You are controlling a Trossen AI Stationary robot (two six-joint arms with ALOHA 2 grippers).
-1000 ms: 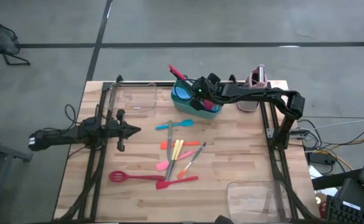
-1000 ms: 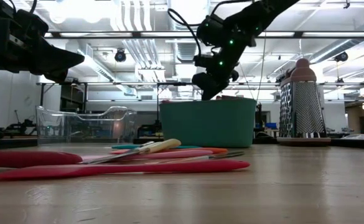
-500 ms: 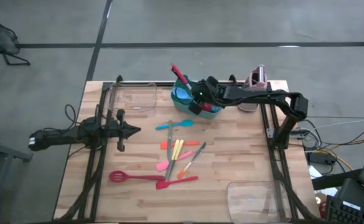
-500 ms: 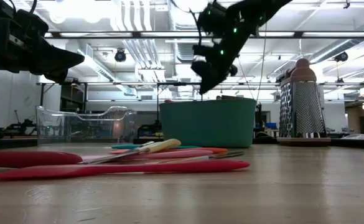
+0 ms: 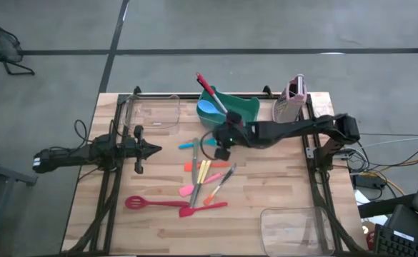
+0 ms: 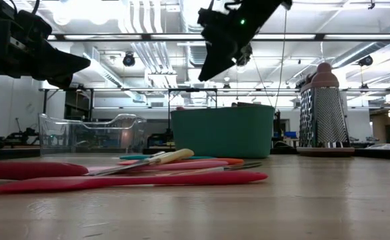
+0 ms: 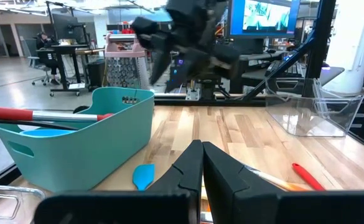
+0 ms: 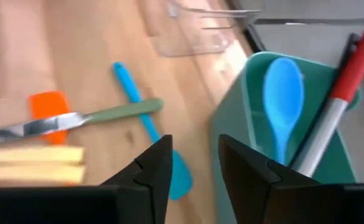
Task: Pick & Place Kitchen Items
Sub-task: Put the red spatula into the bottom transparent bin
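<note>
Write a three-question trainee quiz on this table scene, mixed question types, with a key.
1. True or false: the right pincer hangs over the loose utensils beside the teal bin.
2. Which utensil leans inside the bin? A) blue spoon B) black slotted spoon C) yellow-handled knife
3. Fill in: the left pincer is ____.

Key: 1 true. 2 A, the blue spoon. 3 shut.

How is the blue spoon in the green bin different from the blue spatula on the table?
The blue spoon sits inside the green bin, propped against its wall; the blue spatula lies flat on the table. The spoon's head is a rounded bowl; the spatula ends in a flat blade. A knife crosses the spatula's handle; a red-handled utensil crosses the spoon's. Both are light blue.
</note>
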